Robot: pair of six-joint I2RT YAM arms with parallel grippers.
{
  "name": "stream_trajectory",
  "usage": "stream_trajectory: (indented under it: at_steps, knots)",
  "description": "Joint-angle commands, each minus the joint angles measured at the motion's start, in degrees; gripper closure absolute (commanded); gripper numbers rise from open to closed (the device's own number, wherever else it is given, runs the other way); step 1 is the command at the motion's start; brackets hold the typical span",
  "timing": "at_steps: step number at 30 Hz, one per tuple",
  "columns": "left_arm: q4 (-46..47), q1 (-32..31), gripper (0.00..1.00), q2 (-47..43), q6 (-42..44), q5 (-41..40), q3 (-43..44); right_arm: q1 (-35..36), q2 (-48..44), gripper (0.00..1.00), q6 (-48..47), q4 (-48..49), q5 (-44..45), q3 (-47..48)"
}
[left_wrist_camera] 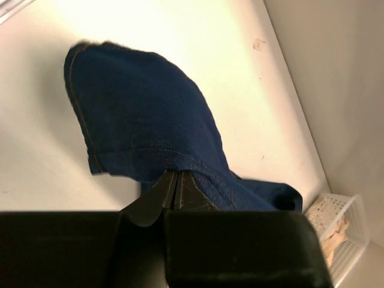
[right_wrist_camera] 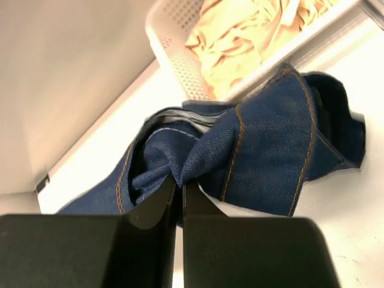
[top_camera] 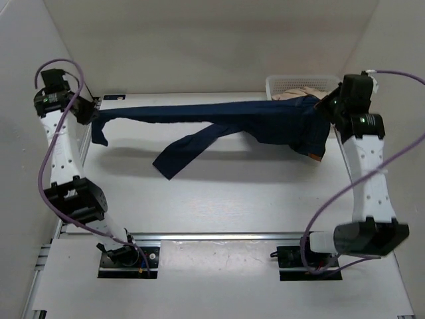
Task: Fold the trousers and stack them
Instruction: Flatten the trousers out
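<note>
Navy trousers [top_camera: 265, 119]: hung stretched across the upper half of the overhead frame, from the left edge to the upper right. Both ends were lifted off the table [top_camera: 232, 199].
Loose leg [top_camera: 189, 149]: drooped from the middle of the span toward the centre of the frame. Whether its end touched the table could not be told.
Left claw [left_wrist_camera: 177, 177]: fingers were pressed together on the end of the other leg, at the left edge of the overhead frame. In the wrist view the cuff flopped over beyond the fingertips.
Right claw [right_wrist_camera: 179, 183]: fingers were pinched together on bunched denim at the waist end, in the upper right of the overhead frame.
Waist end: sagged below the right claw, with orange stitching visible along the seams.
Basket [right_wrist_camera: 180, 66]: white mesh, at the top right, just behind the waist end.
Basket contents: crumpled tan cloth [right_wrist_camera: 240, 30].
</note>
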Motion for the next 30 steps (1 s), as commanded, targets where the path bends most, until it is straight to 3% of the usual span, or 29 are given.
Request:
stream_trajectory:
  at_steps: [1, 5, 6, 7, 8, 9, 10, 12, 14, 15, 16, 17, 18, 20, 22, 23, 26, 27, 29, 30]
  knots:
    - [-3.54, 6.05, 0.9, -9.04, 2.94, 1.09, -6.75, -0.54, -10.48, 1.0, -3.22, -4.19, 7.93, -8.02]
    - [-2.22, 7.9, 0.9, -18.35, 2.95, 1.1, -19.24, -1.07, -22.26, 1.0, -1.12, -7.96, 11.36, -22.43]
    - [-1.27, 7.91, 0.9, -21.68, 2.95, 2.49, -26.49, -1.07, -26.46, 1.0, -0.07, -9.71, 12.15, -25.09]
    - [-0.04, 9.73, 0.9, -24.23, 6.25, 4.33, -33.09, -1.07, -30.94, 0.94, 4.73, -16.34, 14.69, -31.99]
    - [-0.03, 9.75, 0.9, -25.13, 6.29, 4.87, -35.51, -1.07, -33.34, 0.94, 4.78, -16.41, 14.71, -32.06]
    - [-0.03, 10.36, 0.88, -26.01, 7.33, 4.88, -37.53, -1.07, -35.88, 0.86, 6.17, -20.06, 15.23, -33.8]
    - [-0.03, 11.06, 0.84, -26.71, 8.39, 4.88, -39.12, -1.07, -38.43, 0.61, 7.14, -21.23, 15.24, -35.3]
    - [-0.73, 13.61, 0.57, -27.94, 10.76, 4.35, -40.01, -1.07, -45.12, 0.35, 7.94, -21.95, 15.24, -36.99]
    - [-0.73, 14.15, 0.24, -27.95, 11.99, 6.0, -38.36, -1.07, -47.07, 0.25, 5.5, -21.25, 15.24, -36.12]
    - [0.23, 14.15, 0.06, -27.95, 12.0, 7.41, -37.39, -1.07, -46.38, 0.29, 4.52, -20.55, 15.24, -35.06]
    - [1.54, 13.62, 0.03, -27.95, 12.52, 9.95, -36.51, -1.07, -43.58, 0.35, 3.64, -19.84, 15.85, -33.75]
    - [3.29, 10.05, 0.0, -27.26, 13.05, 13.02, -35.8, -1.07, -41.82, 0.6, 2.33, -19.14, 16.38, -32.43]
    - [4.27, 7.49, 0.0, -25.68, 13.05, 15.57, -33.27, -1.07, -40.15, 0.73, 1.71, -18.26, 16.38, -30.59]
    - [6.03, 1.17, 0.24, -23.57, 12.35, 14.81, -30.62, -1.07, -34.54, 0.98, -1.96, -12.93, 13.07, -29.79]
    - [6.04, -8.94, 0.5, -18.48, 11.82, 8.67, -25.88, -1.07, -26.82, 1.0, -4.08, -9.57, 8.59, -28.64]
    - [6.04, -11.84, 0.56, -16.2, 11.82, 7.18, -24.12, -1.07, -23.46, 1.0, -5.14, -8.25, 5.69, -27.94]
    - [3.15, -20.9, 0.49, -5.22, 14.1, 2.16, -15.25, -1.07, -9.66, 0.97, -9.36, -7.53, -7.23, -23.37]
    - [1.4, -24.31, 0.4, -2.06, 14.11, 0.41, -12.62, -0.55, -6.76, 0.82, -11.37, -7.53, -10.05, -22.41]
    - [-0.9, -27.5, 0.32, 6.74, 16.21, -3.55, -5.23, -0.54, -0.94, 0.74, -12.18, -7.53, -12.62, -20.81]
    - [-3.26, -28.91, 0.27, 9.46, 16.22, -4.87, -3.12, -0.54, -0.06, 0.55, -12.71, -7.01, -13.49, -20.81]
